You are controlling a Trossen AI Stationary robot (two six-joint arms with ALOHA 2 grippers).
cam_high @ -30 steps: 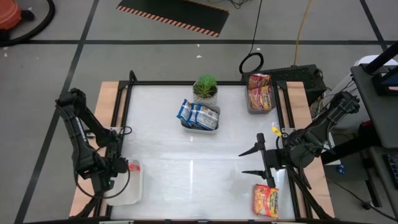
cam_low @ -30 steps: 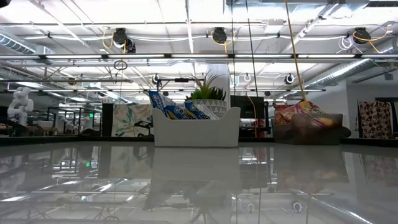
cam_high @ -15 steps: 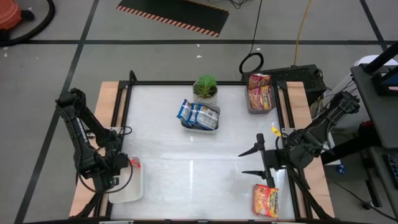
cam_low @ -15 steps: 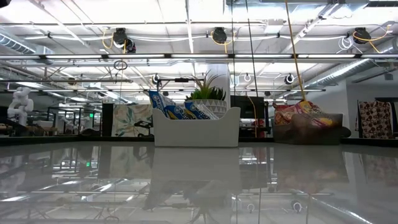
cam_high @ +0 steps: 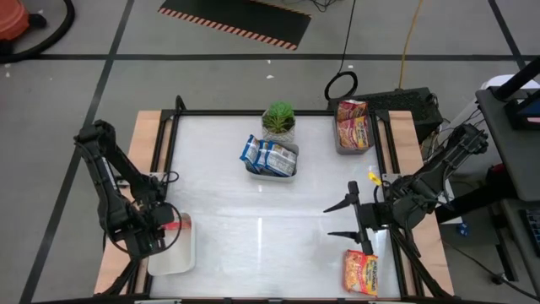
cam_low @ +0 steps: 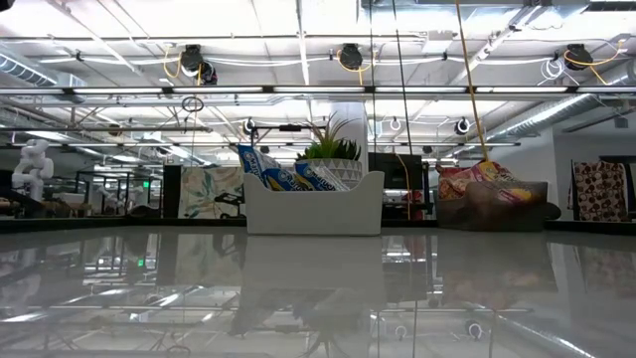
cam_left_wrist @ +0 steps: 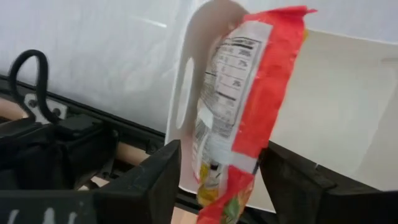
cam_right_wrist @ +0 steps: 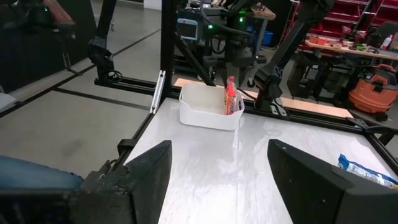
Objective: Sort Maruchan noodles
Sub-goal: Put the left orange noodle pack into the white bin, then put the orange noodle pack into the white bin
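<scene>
An orange-red noodle packet [cam_left_wrist: 249, 106] stands on edge in the white tray [cam_high: 173, 257] at the near left corner, against the tray's slotted end wall [cam_left_wrist: 186, 93]. My left gripper [cam_high: 163, 230] points down over it, open, one finger on each side. It shows upright in the right wrist view too [cam_right_wrist: 231, 96]. My right gripper [cam_high: 337, 219] hangs open and level at the right, holding nothing. Another orange packet [cam_high: 360, 272] lies flat near the table's right front corner. Blue-white packets [cam_high: 270, 156] fill a white tray at centre back; red-yellow ones [cam_high: 352, 125] fill a grey tray at back right. My left gripper's fingers stand on either side of the packet's upper part. A gap shows beside one finger [cam_left_wrist: 155, 180]. The packet's red edge [cam_left_wrist: 254, 155] lies right at the other finger [cam_left_wrist: 292, 186], and I cannot tell whether they touch.
A potted plant [cam_high: 279, 120] stands behind the centre tray. A black frame rail [cam_high: 164, 169] borders the white tabletop. The middle of the table between the trays lies bare [cam_high: 253, 219].
My left gripper has rolled about its downward-pointing line above the white tray, staying over the same spot. The orange-red packet under it has turned a little with it and stays in the tray.
</scene>
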